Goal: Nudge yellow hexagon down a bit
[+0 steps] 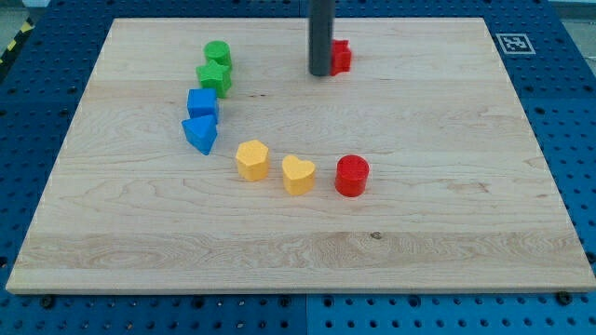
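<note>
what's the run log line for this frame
my tip: view's top, touching red block | yellow hexagon: untouched, beside yellow heart

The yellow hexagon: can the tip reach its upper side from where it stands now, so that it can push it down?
Probably yes. My tip stands at the view's top beside the red block. Bare board lies between it and the yellow hexagon; the blue blocks sit further left.

Red block [342,57] half behind the rod [321,37], shape unclear
</note>
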